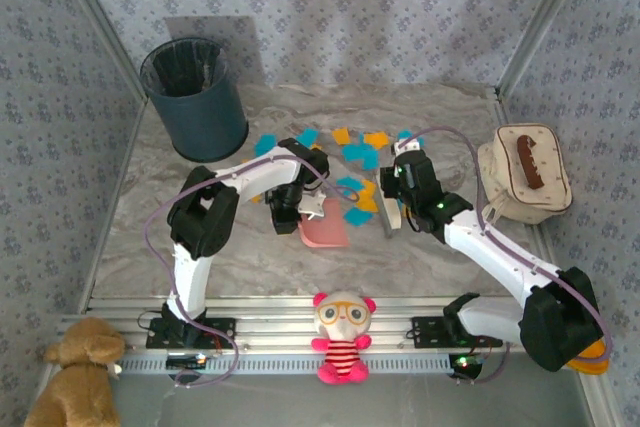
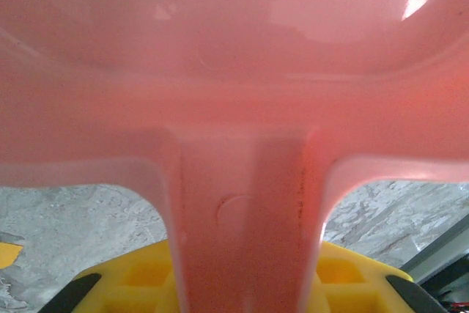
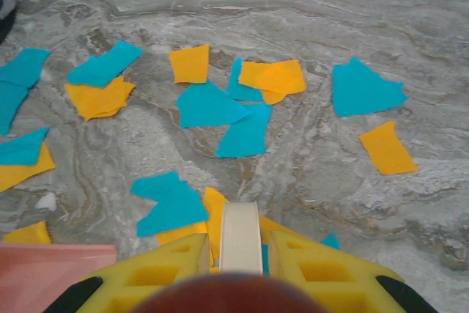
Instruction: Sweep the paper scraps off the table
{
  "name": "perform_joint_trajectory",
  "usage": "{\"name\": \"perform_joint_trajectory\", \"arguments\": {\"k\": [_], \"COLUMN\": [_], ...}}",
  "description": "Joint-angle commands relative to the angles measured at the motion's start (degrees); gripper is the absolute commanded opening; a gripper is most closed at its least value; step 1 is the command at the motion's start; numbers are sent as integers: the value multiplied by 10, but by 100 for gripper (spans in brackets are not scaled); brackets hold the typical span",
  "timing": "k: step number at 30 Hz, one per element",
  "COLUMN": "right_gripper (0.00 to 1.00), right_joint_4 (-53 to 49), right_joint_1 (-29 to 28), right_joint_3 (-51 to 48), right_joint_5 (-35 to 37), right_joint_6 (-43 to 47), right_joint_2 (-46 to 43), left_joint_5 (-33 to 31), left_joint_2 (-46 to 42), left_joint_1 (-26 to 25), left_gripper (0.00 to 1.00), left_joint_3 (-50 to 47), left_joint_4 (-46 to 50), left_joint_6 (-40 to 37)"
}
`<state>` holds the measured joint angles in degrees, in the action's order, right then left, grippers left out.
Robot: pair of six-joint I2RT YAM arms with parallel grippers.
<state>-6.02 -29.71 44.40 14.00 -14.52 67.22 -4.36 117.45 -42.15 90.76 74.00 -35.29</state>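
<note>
Orange and cyan paper scraps (image 1: 352, 155) lie scattered on the marble table (image 1: 150, 237) between the two arms, and they spread across the right wrist view (image 3: 209, 104). My left gripper (image 1: 300, 209) is shut on the handle of a pink dustpan (image 1: 325, 231). The dustpan's handle (image 2: 242, 225) runs between the yellow fingers (image 2: 139, 276), and the pan rests on the table just left of the scraps. My right gripper (image 1: 398, 189) is shut on a cream-white flat tool (image 3: 240, 236) whose lower end (image 1: 388, 222) points down at the table among the nearest scraps. The dustpan's corner (image 3: 51, 276) lies left of that tool.
A dark blue bin (image 1: 195, 97) stands at the back left. A beige bag (image 1: 525, 172) with a brown handle sits at the right edge. A pink plush toy (image 1: 342, 335) and a brown teddy (image 1: 75, 372) sit by the near rails.
</note>
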Motion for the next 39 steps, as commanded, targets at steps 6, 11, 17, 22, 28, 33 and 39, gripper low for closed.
{"name": "perform_joint_trajectory", "arguments": {"k": [6,11,17,22,28,33,39], "right_gripper": [0,0,0,0,0,0,0], "right_joint_4": [12,12,36,28,22,20,20], "right_joint_1": [-16,-24,-28,-28,-29,-21,-10], "right_joint_3": [2,-1,-10,-9,-23,-16,15], "right_joint_5": [-41,-67,-100,-91,2,24,62], "right_joint_6": [-25,-29,-46,-50,-43,-30,4], "right_joint_2": [-6,-13,-34,-65,-118,-113,-62], "left_joint_5": [2,7,6,10,14,17,17], "left_joint_2": [26,36,35,34,13,7,3], "left_joint_1": [-4,-5,-9,-8,-6,0,6], "left_gripper": [0,0,0,0,0,0,0], "left_joint_3": [39,51,52,48,30,21,14], "left_joint_4": [17,19,19,21,10,5,7], "left_joint_6": [38,46,47,49,52,56,63]}}
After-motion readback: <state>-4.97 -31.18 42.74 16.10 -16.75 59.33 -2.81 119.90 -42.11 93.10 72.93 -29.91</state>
